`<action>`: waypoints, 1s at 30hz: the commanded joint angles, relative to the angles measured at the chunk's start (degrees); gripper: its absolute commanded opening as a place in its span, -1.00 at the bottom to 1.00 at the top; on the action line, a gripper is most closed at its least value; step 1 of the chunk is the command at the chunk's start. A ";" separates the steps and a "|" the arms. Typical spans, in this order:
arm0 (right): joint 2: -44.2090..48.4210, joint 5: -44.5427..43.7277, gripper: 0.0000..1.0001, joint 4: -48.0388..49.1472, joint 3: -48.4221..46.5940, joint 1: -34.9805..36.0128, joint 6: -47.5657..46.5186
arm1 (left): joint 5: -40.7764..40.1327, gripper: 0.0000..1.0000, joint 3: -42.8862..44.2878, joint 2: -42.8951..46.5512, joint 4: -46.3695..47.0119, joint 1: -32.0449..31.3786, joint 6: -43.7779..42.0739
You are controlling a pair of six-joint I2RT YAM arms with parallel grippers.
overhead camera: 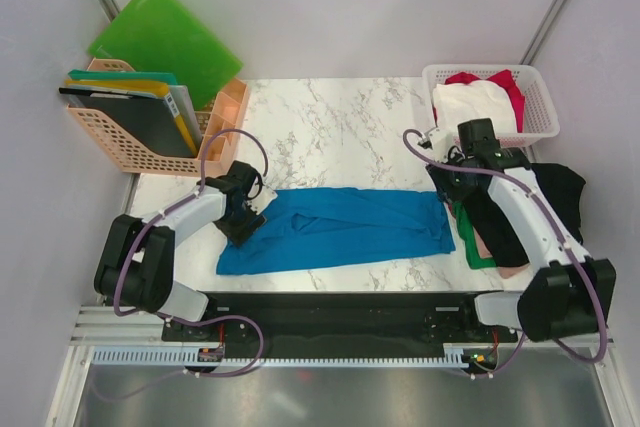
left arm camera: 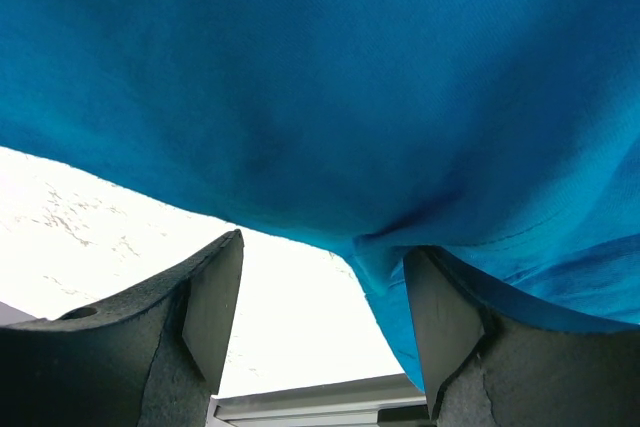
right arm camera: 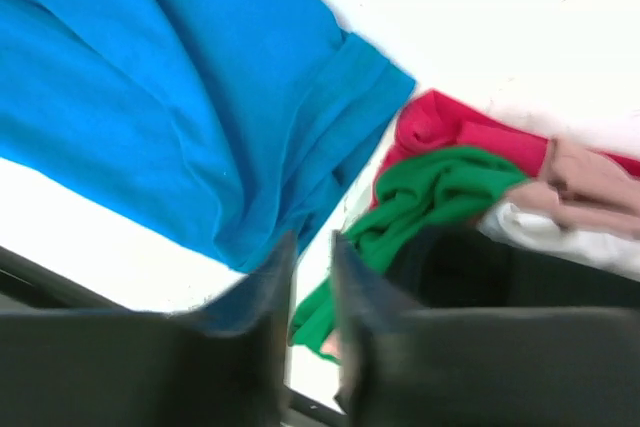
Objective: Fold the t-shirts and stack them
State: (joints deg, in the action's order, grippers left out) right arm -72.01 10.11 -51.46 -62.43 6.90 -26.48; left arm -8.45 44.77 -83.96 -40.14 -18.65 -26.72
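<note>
A bright blue t-shirt (overhead camera: pixel 340 227) lies folded into a long strip across the marble table (overhead camera: pixel 340 117). My left gripper (overhead camera: pixel 252 209) sits at the strip's left end. In the left wrist view it (left arm camera: pixel 322 247) is open, its fingers (left arm camera: pixel 212 307) wide apart, and the blue cloth (left arm camera: pixel 330 87) drapes just ahead and against the right pad. My right gripper (overhead camera: pixel 450 190) is over the strip's right end. In the right wrist view it (right arm camera: pixel 312 239) is blurred, with jaws nearly together and nothing between them, beside the blue sleeve (right arm camera: pixel 200 117). A pile of black, green and pink t-shirts (overhead camera: pixel 510 217) lies at the right.
A white lattice basket (overhead camera: pixel 535 82) at the back right holds white and red cloth. An orange rack (overhead camera: pixel 150 152) with folders and a green plastic folder (overhead camera: pixel 165 37) stand at the back left. In the right wrist view, green (right arm camera: pixel 440 192), red and pink cloth lie next to the blue shirt.
</note>
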 commanded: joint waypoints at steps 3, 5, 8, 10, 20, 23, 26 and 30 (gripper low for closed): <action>-8.67 3.69 0.32 1.62 -1.90 -0.22 3.01 | 1.77 0.44 -0.04 0.11 1.47 0.20 -0.52; -11.64 3.69 0.36 3.38 -2.16 -0.13 4.06 | 1.68 0.44 -0.21 0.20 1.56 0.20 -0.61; -15.08 3.52 0.33 4.88 -2.52 -0.13 4.77 | 2.12 0.44 -0.04 -0.50 1.56 0.11 -0.53; -16.93 2.90 0.32 6.37 -2.69 -0.13 4.95 | 2.30 0.44 0.05 -1.03 1.64 0.11 -0.35; -23.96 1.06 0.07 11.56 -3.04 0.05 6.44 | 2.47 0.44 -0.04 -1.29 1.73 0.20 -0.88; -26.42 -0.26 -0.03 12.88 -3.13 -0.04 6.62 | 2.47 0.44 -0.21 -1.38 1.82 0.20 -0.79; -27.83 -2.19 -0.14 14.11 -3.04 -0.04 6.44 | 2.38 0.44 -0.30 -1.29 1.73 0.11 -0.79; -27.66 -4.74 -0.45 15.25 -2.61 0.05 6.79 | 2.12 0.44 -0.65 -0.94 2.00 0.20 -1.14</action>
State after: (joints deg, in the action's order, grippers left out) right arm -100.12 7.97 -38.83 -63.70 6.90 -20.49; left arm -8.43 44.80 -83.99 -40.14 -18.65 -26.74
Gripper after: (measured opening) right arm 0.312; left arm 0.720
